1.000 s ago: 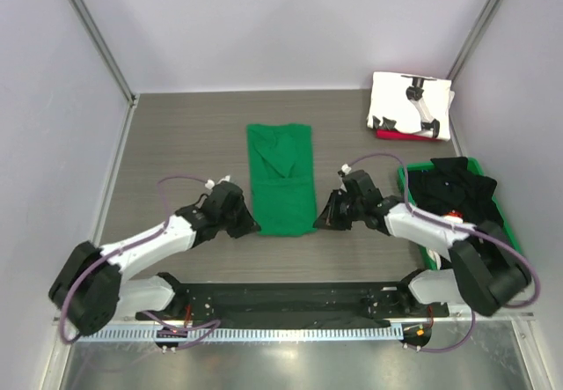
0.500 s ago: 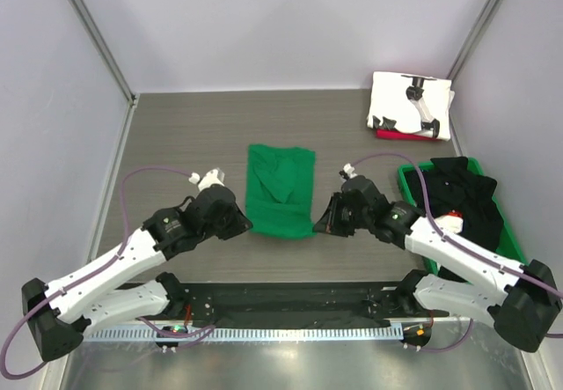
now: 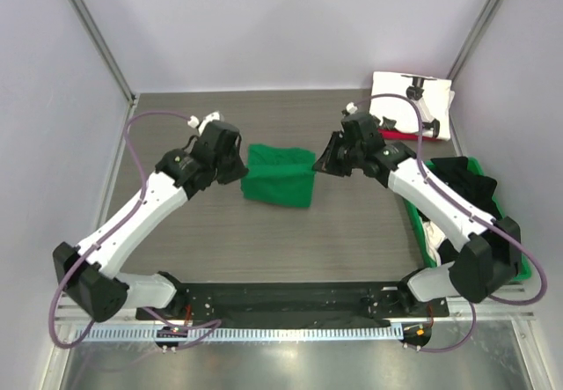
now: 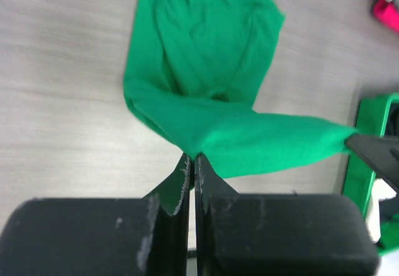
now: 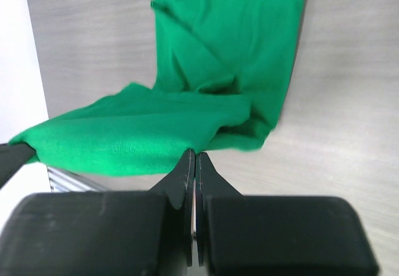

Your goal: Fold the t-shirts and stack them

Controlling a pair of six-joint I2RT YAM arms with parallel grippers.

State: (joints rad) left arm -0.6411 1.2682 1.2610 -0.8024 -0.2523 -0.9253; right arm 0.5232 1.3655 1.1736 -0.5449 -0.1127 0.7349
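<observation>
The bright green t-shirt point(image 3: 280, 175) lies mid-table, its near end lifted and carried over its far half. My left gripper point(image 3: 243, 163) is shut on the left corner of that edge point(image 4: 190, 148). My right gripper point(image 3: 318, 165) is shut on the right corner point(image 5: 194, 145). The edge hangs taut between them above the rest of the green shirt point(image 4: 206, 52), also seen in the right wrist view point(image 5: 230, 45). A folded white t-shirt with black print point(image 3: 411, 104) lies on a red one point(image 3: 393, 135) at the back right. Black t-shirts point(image 3: 457, 187) fill the green bin point(image 3: 519, 262).
The green plastic bin stands at the right edge, its rim showing in the left wrist view point(image 4: 368, 139). Grey side walls close in the table point(image 3: 220, 231) at left, right and back. The black arm base rail point(image 3: 290, 298) runs along the near edge.
Both grippers have moved away from the near edge toward the back, carrying the green shirt's near end over its far half. The shirt now looks about half as long.
</observation>
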